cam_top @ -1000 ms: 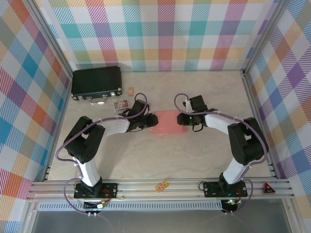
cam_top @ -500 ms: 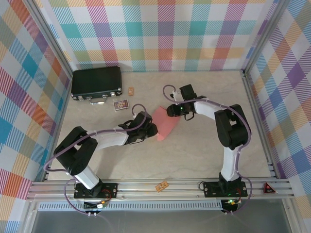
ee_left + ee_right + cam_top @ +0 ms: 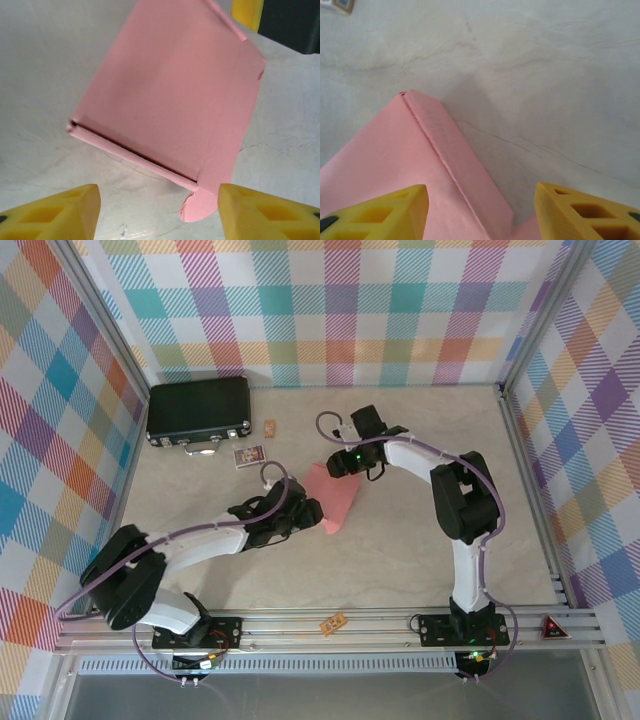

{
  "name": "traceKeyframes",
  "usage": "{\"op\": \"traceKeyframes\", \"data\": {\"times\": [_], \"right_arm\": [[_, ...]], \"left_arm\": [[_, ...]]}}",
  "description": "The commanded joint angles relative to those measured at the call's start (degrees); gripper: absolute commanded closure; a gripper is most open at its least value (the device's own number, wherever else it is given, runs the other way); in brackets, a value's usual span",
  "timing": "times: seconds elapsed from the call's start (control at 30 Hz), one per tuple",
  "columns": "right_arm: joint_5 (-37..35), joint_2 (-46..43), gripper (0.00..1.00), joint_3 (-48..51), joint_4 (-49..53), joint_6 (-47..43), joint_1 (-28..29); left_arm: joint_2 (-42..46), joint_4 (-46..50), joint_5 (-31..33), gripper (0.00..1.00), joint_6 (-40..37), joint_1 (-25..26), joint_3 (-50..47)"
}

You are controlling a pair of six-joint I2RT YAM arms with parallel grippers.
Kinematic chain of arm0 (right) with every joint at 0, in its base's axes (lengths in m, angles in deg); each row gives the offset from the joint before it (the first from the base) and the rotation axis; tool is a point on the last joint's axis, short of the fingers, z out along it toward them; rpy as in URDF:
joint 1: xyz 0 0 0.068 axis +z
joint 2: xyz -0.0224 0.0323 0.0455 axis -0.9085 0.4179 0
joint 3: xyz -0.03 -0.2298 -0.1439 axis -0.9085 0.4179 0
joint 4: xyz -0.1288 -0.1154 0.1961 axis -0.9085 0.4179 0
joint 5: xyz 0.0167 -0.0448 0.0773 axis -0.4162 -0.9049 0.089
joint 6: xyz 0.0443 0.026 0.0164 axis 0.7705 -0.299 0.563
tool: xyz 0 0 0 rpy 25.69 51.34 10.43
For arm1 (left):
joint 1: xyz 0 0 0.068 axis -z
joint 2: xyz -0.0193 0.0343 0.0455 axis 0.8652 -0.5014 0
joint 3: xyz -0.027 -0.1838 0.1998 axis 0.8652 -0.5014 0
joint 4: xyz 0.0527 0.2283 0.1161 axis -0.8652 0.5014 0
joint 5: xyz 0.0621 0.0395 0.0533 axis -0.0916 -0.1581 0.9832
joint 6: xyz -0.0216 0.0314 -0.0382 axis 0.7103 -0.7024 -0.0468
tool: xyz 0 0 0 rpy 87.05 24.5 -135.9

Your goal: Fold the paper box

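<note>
Two grippers flank the paper box (image 3: 332, 502) mid-table in the top view: left gripper (image 3: 312, 512) at its near-left edge, right gripper (image 3: 337, 464) at its far end. I judge folding nearly done.

Left wrist: yellow fingers (image 3: 60, 210) spread apart, holding nothing. Smooth salmon card, crisp creases, a rounded tab (image 3: 197, 207) sticking out.

Right wrist: fingers (image 3: 385, 210) apart over a creased corner, unclamped. Next move probably calls for tucking that tab gently; thin card buckles.
</note>
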Motion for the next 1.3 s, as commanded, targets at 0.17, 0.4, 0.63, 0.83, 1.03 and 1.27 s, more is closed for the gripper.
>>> {"op": "traceKeyframes", "data": {"times": [0.17, 0.4, 0.63, 0.83, 1.03, 1.27], "right_arm": [[0.01, -14.16, 0.39, 10.52, 0.69, 6.37, -2.06], [-1.85, -24.77, 0.37, 24.81, -0.77, 14.24, -2.24], [3.35, -32.14, 0.37, 37.16, -8.05, 22.21, -2.25], [5.71, -32.6, 0.37, 40.03, -11.72, 25.1, -2.25], [8.06, -29.24, 0.38, 39.5, -15.17, 27.18, -2.25], [9.4, -25.72, 0.38, 38.25, -17.72, 29.06, -2.25]], "left_arm": [[-6.49, 8.43, -6.7, 0.3, -20.64, -10.2, 10.65], [-18.11, 6.38, -17.03, 0.29, -30.96, -15.19, 19.44], [-24.6, 3.21, -24.96, 0.3, -32.95, -16.98, 22.21], [-25.43, -0.88, -27.07, 0.34, -30.28, -16.98, 19.46], [-23.34, -6.12, -27.85, 0.42, -22.1, -16.9, 13.08], [-16.92, -13.39, -25.74, 0.44, -12.87, -14.75, 3.94]]}}
